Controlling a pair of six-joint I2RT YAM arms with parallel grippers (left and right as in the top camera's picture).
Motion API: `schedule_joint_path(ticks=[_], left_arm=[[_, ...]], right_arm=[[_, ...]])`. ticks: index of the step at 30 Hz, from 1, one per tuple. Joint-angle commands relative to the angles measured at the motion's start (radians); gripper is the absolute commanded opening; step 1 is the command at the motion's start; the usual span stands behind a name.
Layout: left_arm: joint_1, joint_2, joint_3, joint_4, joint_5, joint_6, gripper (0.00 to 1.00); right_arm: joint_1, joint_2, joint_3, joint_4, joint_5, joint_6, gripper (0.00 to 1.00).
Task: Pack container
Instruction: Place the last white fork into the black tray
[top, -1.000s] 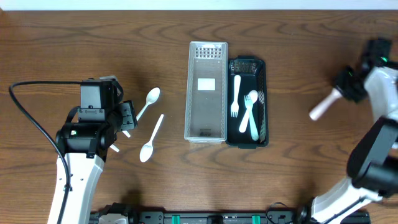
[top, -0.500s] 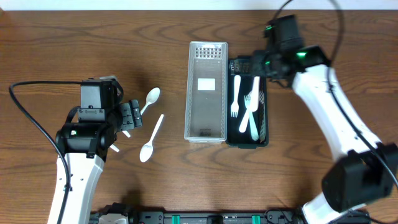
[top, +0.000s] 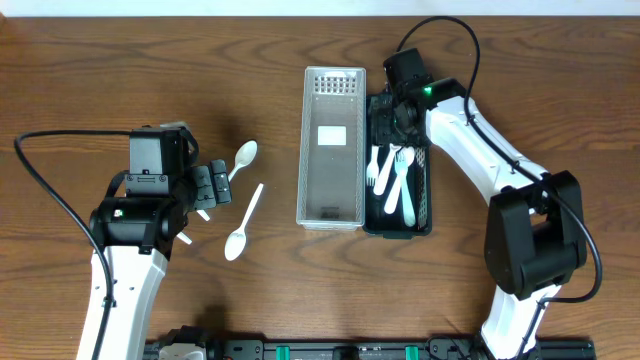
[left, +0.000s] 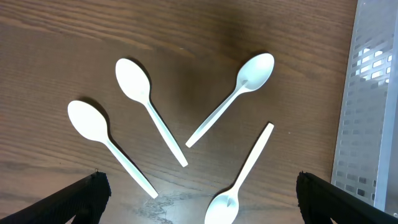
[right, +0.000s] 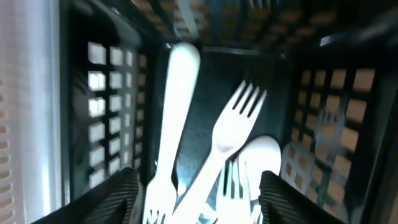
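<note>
Right gripper (top: 398, 118) released, empty, over far end of black basket (top: 427, 190); forks (top: 402, 185) lie inside. Left gripper (top: 208, 186) spread wide above spoons (left: 256, 68), left of white basket (top: 332, 220).

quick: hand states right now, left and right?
Left hand: open, holding nothing, above the spoons.
Right hand: open, holding nothing, over the forks in the black basket.

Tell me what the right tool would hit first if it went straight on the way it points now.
Most likely the white forks lying in the black basket: the right tool, open, points down into it, with the forks straight ahead. How close they are is unclear.
</note>
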Motion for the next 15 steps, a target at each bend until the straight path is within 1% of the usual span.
schedule_joint_path(ticks=[1, 5, 9, 11, 12, 15], left_arm=[[0.002, 0.005, 0.021, -0.003, -0.008, 0.006, 0.98], [0.002, -0.002, 0.023, -0.019, -0.007, 0.019, 0.98], [0.0, -0.003, 0.041, -0.087, -0.007, 0.054, 0.98], [-0.013, -0.001, 0.042, -0.122, -0.008, 0.086, 0.98], [-0.021, 0.003, 0.042, -0.137, -0.008, 0.099, 0.98], [-0.058, 0.031, 0.041, -0.161, -0.011, 0.111, 0.98]], right_arm=[[0.003, -0.034, 0.005, 0.011, 0.014, -0.019, 0.66], [-0.016, -0.102, 0.038, 0.0, 0.014, -0.054, 0.67], [-0.071, -0.211, 0.071, -0.03, 0.045, -0.063, 0.69], [-0.117, -0.27, 0.071, -0.04, 0.053, -0.061, 0.77], [-0.143, -0.293, 0.071, -0.047, 0.053, -0.05, 0.79], [-0.249, -0.352, 0.071, -0.083, 0.052, 0.005, 0.83]])
